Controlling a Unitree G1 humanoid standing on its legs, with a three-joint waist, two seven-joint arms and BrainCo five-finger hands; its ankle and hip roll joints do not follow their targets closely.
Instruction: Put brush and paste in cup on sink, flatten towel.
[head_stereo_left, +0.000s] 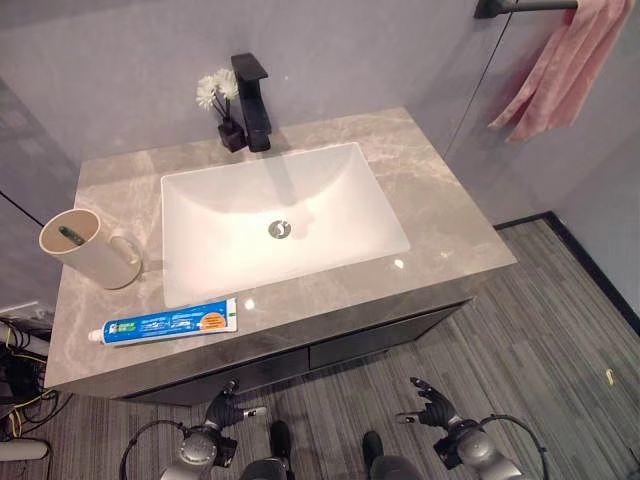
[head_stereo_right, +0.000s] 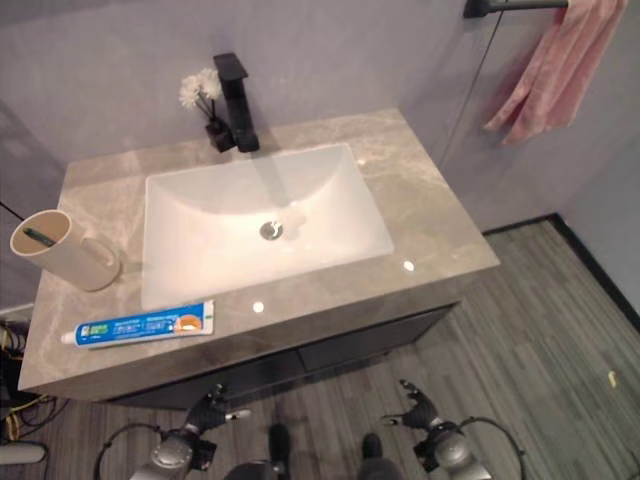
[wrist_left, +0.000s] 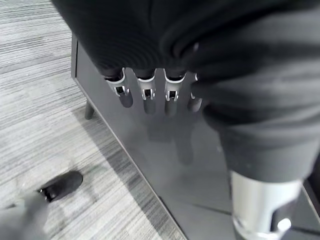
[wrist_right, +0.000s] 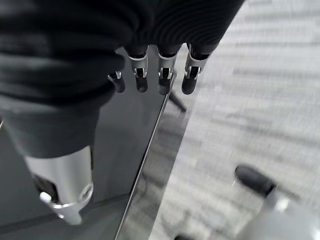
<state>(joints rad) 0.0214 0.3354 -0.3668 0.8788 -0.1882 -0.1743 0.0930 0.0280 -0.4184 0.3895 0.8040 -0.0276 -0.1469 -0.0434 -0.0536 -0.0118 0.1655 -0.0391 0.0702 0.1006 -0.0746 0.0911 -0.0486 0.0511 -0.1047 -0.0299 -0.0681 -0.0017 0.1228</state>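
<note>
A cream cup (head_stereo_left: 88, 249) with a handle stands on the grey stone counter's (head_stereo_left: 440, 215) left side, a dark green brush (head_stereo_left: 70, 235) inside it. A blue and white paste tube (head_stereo_left: 165, 323) lies flat near the front edge, left of the white sink (head_stereo_left: 280, 220). A pink towel (head_stereo_left: 560, 65) hangs bunched from a dark bar (head_stereo_left: 525, 6) on the wall at the upper right. My left hand (head_stereo_left: 218, 410) and right hand (head_stereo_left: 432, 402) hang low in front of the cabinet, both open and holding nothing, their fingers (wrist_left: 147, 92) straight.
A black tap (head_stereo_left: 253, 100) stands behind the sink, with a small black vase of white flowers (head_stereo_left: 222, 105) beside it. The dark cabinet front (head_stereo_left: 380, 335) lies just past both hands. Grey plank floor (head_stereo_left: 560, 320) stretches to the right.
</note>
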